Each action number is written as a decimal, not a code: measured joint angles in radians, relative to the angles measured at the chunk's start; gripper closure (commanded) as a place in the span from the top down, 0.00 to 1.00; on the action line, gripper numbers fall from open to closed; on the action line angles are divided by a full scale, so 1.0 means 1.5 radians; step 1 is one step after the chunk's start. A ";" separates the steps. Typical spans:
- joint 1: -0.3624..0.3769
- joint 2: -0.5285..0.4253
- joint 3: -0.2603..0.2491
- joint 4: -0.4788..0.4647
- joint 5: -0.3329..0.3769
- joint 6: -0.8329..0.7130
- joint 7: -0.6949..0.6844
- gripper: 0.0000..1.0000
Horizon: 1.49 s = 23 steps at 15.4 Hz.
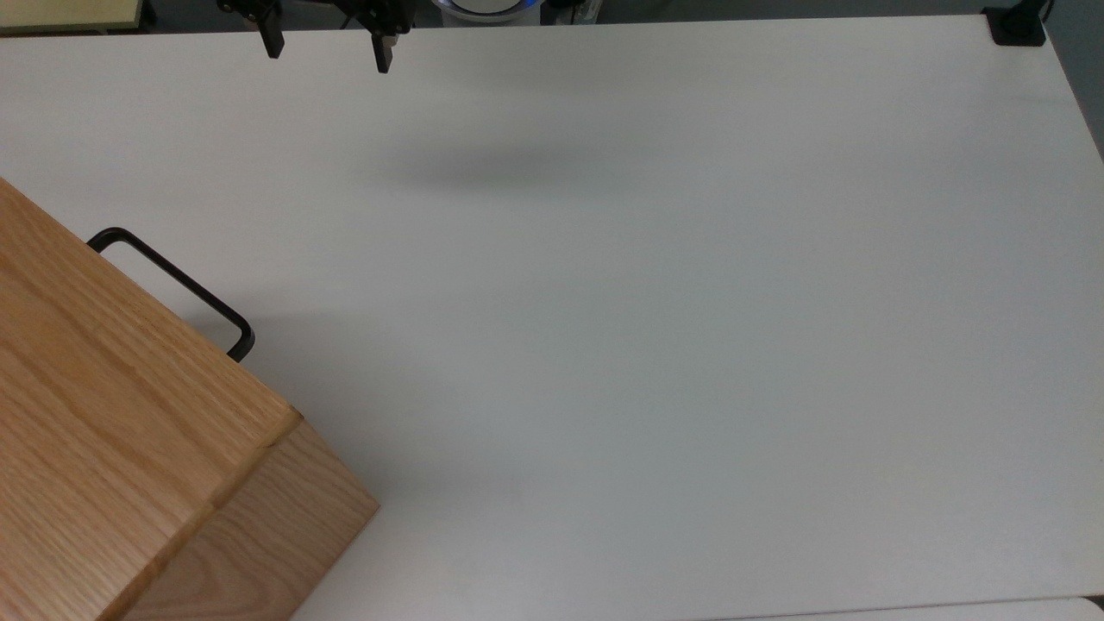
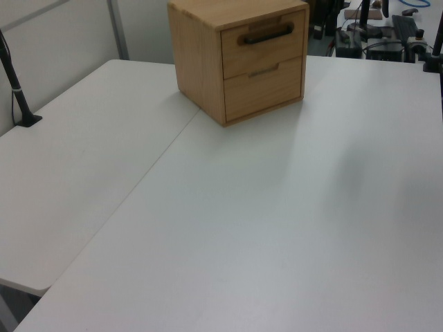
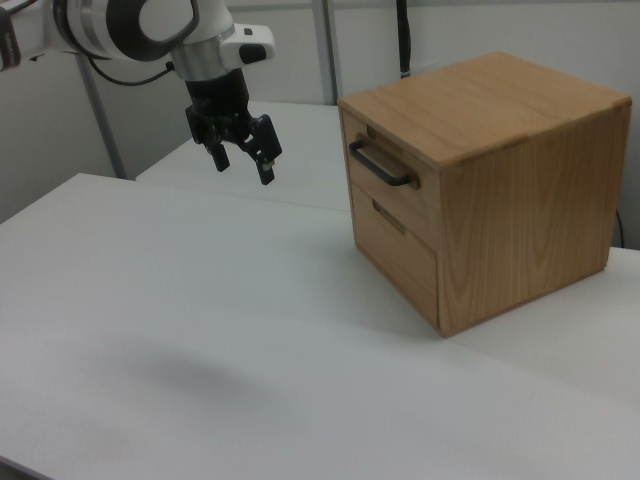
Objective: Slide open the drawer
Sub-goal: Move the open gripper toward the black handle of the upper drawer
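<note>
The drawer (image 3: 425,205) is the upper front of an oak cabinet (image 3: 530,190) and sits flush, closed. Its black bar handle (image 3: 380,165) sticks out toward the right view's left. In the top view the handle (image 1: 172,280) juts from under the cabinet top (image 1: 103,414) at the lower left. In the left view the drawer (image 2: 291,48) and its handle (image 2: 266,33) face the front right. My gripper (image 3: 243,165) hangs open and empty above the table, well to the left of the handle in the right view. It shows at the top view's upper edge (image 1: 328,50).
The white table (image 1: 647,345) stretches wide around the cabinet. A lower drawer front (image 3: 395,255) sits beneath the handled one. A black clamp (image 1: 1018,26) marks the top view's upper right corner. A black post (image 2: 17,90) stands at the left view's left edge.
</note>
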 measured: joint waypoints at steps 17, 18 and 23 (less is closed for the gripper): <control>-0.001 0.045 0.000 -0.001 -0.061 0.107 -0.454 1.00; -0.001 0.051 0.000 0.000 -0.078 0.140 -0.481 0.98; -0.005 0.116 0.000 -0.001 -0.192 0.351 -0.525 0.86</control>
